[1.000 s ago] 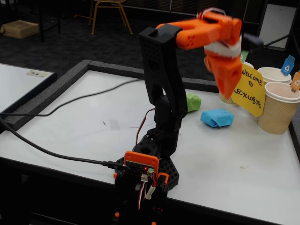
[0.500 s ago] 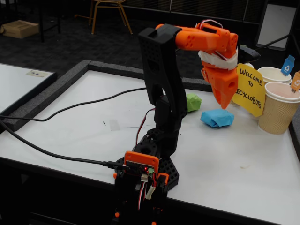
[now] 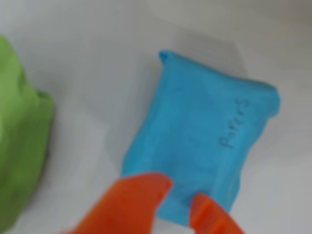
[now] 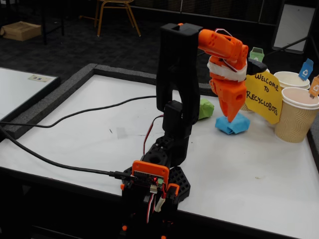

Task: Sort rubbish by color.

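- Orange fingers (image 4: 231,118) point straight down over the blue wad; in the wrist view their two tips (image 3: 179,197) enter from 6 o'clock with a narrow gap between them, nothing in the gap, and whether they touch the wad cannot be told.
- White surface (image 4: 99,134) with a dark raised border carries the arm and everything else.
- Black and orange arm (image 4: 177,89) rises from its base at the near edge and bends over toward 2 o'clock in the fixed view.
- Yellow sign (image 4: 263,95) reading "Welcome to Recyclobots" stands at 3 o'clock of the fingers, in front of the cups.
- Ribbed beige paper cups (image 4: 295,115) stand at the surface's right edge, small coloured tags above their rims.
- Blue wad (image 3: 209,146) lies on the surface directly under the fingers; faint handwriting shows on it in the wrist view, blurred.
- Lime green wad (image 4: 205,108) lies at 10 o'clock of the blue one in the fixed view, near but apart, partly behind the arm.
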